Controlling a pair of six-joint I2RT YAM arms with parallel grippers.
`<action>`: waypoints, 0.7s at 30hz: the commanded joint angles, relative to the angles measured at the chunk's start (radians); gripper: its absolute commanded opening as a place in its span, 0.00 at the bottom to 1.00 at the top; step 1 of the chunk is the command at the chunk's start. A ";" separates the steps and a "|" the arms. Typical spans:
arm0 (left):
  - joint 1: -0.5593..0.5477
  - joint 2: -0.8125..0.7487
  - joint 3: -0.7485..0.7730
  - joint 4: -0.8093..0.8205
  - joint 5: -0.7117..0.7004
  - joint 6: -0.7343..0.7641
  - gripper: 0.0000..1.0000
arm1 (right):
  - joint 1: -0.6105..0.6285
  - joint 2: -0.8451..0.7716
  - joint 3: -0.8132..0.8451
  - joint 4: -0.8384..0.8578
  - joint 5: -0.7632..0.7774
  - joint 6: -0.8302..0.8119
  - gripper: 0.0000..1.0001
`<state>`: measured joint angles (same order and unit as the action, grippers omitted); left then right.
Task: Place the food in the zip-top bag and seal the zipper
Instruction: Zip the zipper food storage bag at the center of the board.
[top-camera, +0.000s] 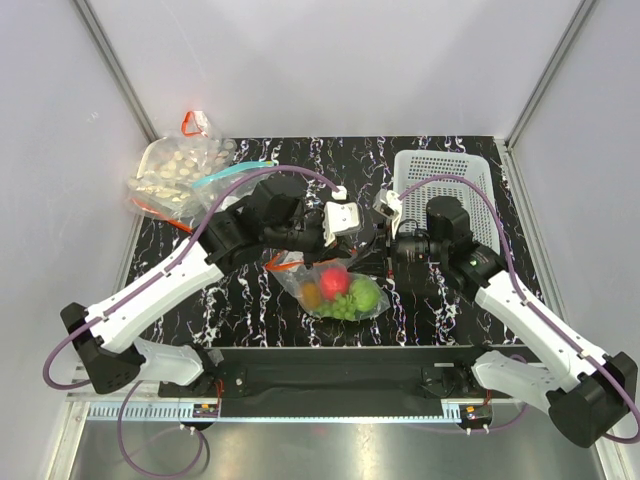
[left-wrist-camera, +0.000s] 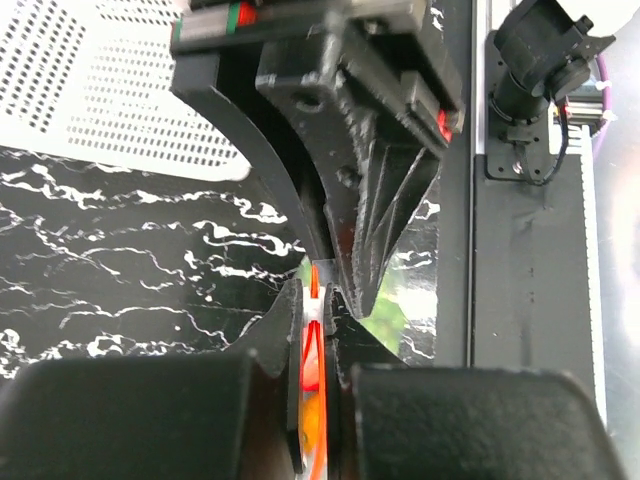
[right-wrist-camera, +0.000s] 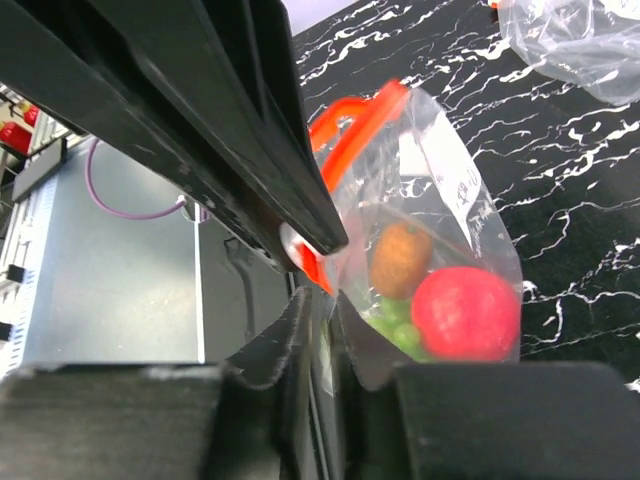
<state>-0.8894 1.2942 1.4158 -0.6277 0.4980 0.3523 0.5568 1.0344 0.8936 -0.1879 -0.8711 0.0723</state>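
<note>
Tabletop (top-camera: 250, 315): black with white veining, pale panels on three sides. Left arm (top-camera: 160, 290) and right arm (top-camera: 530, 310) both reach in from the near edge and meet over the middle.

White perforated basket (top-camera: 445, 175) at far right, just behind the right arm's wrist. Far left corner: a clear bag of pale beige pieces (top-camera: 175, 175), with a teal strip (top-camera: 235, 172) lying along its right side.

Zip-top bag (top-camera: 335, 290) is mid-tabletop, toward the near edge, directly below the two hands in the overhead view. It is clear and crinkled, its belly bulging with the food (right-wrist-camera: 440, 310). The mouth end is drawn up toward the hands. Whether the belly rests on the surface, cannot tell.

Left hand (left-wrist-camera: 313, 300): fingers pressed together, pinching the zipper (left-wrist-camera: 312, 355) edge-on between the pads.

Right hand (right-wrist-camera: 322, 312): fingers close, only a slit between them, with clear bag film in it, just beside the left hand's tip. Gripping or merely straddling, cannot tell.

Food is all inside the bag. Red fruit (right-wrist-camera: 465, 315) is lowest in the right wrist view, touching the grape bunch (right-wrist-camera: 395, 325). Brown-orange ball (right-wrist-camera: 400, 258) is just above them. Green piece (top-camera: 364, 295) is at the bag's right side seen from overhead.

Zipper: red-orange, leaving the pinch in a loose bowed line along the mouth.
</note>
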 joint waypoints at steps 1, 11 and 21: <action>0.001 0.001 0.048 0.011 0.019 -0.016 0.00 | 0.012 -0.034 0.048 0.024 0.004 -0.023 0.26; 0.000 -0.013 0.049 0.011 0.027 -0.026 0.00 | 0.012 -0.030 0.057 0.038 -0.006 -0.026 0.00; 0.003 -0.049 -0.006 -0.018 -0.082 -0.033 0.00 | 0.012 -0.146 -0.013 0.171 0.207 0.049 0.00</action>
<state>-0.8894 1.2919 1.4193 -0.6399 0.4736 0.3325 0.5629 0.9585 0.8791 -0.1459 -0.7689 0.0872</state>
